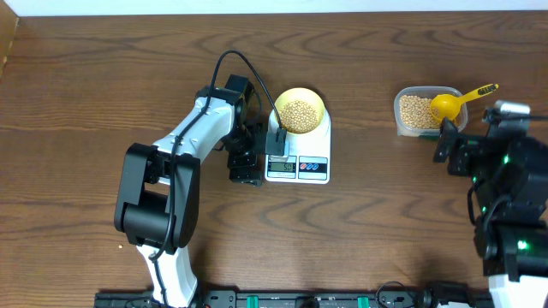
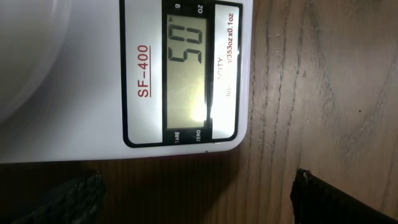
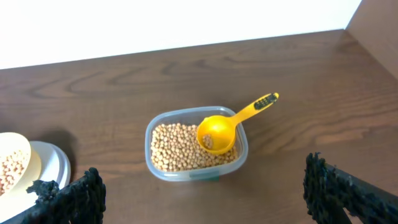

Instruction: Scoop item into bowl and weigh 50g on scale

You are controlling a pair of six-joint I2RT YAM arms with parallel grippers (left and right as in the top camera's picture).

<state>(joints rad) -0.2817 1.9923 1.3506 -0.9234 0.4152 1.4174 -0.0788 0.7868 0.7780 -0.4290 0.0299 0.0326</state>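
Left pincer (image 2: 199,193) hovers over the worktop (image 2: 311,93), fingers apart and empty, beside the scale (image 1: 297,167), whose display (image 2: 186,68) reads 50. Beyond, the bowl (image 1: 319,101) sits on the scale, holding beans (image 1: 297,114). Right pincer (image 3: 202,180), also apart, faces the container (image 3: 186,176) — scoop (image 3: 217,134) resting inside on more beans.

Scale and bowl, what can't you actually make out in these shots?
- Overhead: scale button labels too small to read.
- Left wrist: bowl blurred, cut off by the top-left edge; its soybeans unseen there.
- Right wrist: bowl cut by the left edge; scale display out of frame.
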